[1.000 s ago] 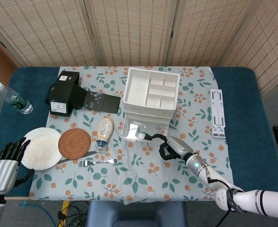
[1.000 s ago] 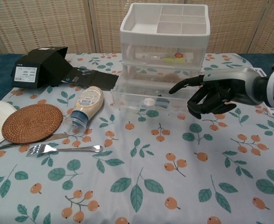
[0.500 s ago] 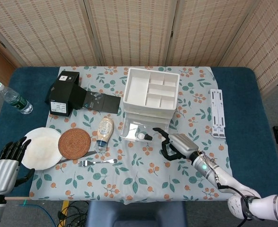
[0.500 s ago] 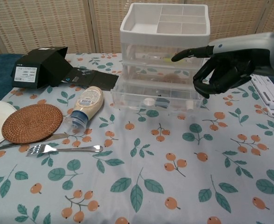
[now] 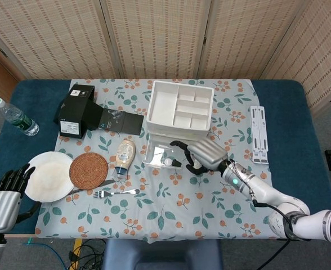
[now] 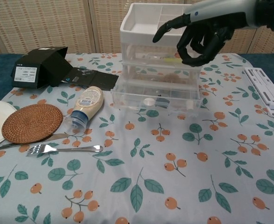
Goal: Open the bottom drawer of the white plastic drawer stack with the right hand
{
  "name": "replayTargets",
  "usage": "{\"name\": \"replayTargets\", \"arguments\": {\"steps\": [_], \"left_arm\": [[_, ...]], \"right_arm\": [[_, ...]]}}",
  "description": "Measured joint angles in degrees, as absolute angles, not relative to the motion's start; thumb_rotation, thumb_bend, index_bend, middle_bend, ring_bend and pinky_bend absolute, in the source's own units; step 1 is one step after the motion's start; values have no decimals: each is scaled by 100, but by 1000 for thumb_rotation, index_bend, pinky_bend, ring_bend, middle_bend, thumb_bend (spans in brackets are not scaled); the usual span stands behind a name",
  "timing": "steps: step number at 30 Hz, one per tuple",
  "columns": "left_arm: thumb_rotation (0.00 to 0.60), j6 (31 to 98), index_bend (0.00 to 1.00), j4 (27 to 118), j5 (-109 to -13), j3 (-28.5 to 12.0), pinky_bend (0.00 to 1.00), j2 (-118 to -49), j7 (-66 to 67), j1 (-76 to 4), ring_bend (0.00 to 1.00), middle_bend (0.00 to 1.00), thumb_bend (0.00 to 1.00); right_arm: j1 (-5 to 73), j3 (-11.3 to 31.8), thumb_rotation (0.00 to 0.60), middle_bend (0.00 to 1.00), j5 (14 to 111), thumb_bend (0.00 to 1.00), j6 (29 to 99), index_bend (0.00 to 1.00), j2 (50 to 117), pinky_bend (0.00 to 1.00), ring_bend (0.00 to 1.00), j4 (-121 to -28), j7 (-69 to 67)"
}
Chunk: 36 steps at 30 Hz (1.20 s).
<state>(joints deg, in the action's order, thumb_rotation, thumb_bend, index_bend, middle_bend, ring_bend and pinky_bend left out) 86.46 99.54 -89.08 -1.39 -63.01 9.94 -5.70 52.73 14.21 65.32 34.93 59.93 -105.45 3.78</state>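
Worktop (image 5: 289, 146) with floral cloth. Drawer stack (image 5: 179, 112) sits just behind the right hand's fingers; bottom drawer (image 6: 155, 95) is pulled out toward the camera, small items inside. Right hand (image 6: 204, 32) is raised in front of the stack's upper drawers, one finger extended left, the rest curled in, holding nothing, clear of the drawer. Left hand (image 5: 5, 194) is at the near left edge, fingers apart, empty, beside the plate (image 5: 47, 175).
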Motion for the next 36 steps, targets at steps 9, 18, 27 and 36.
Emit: {"name": "replayTargets", "arguments": {"steps": [9, 18, 27, 36], "left_arm": [[600, 8671, 67, 9871, -8868, -136, 92, -6321, 919, -532, 111, 72, 255], [600, 8675, 67, 9795, -8833, -151, 92, -6344, 844, -517, 111, 72, 255], [600, 8674, 67, 9779, -8833, -153, 93, -6353, 829, -512, 111, 72, 255], [600, 8674, 67, 9748, -8803, -156, 93, -6372, 802, -496, 111, 72, 255]], "right_arm": [[5784, 1136, 600, 602, 7209, 327, 3569, 132, 6599, 1000, 790, -9654, 1604], [6063, 943, 600, 616, 7609, 269, 3611, 132, 7041, 1000, 807, -9077, 1951], [6195, 754, 600, 658, 8069, 227, 3689, 132, 7318, 1000, 862, -8666, 2126], [6281, 586, 600, 723, 8355, 228, 3677, 210, 7529, 1000, 914, -8253, 2031]]}}
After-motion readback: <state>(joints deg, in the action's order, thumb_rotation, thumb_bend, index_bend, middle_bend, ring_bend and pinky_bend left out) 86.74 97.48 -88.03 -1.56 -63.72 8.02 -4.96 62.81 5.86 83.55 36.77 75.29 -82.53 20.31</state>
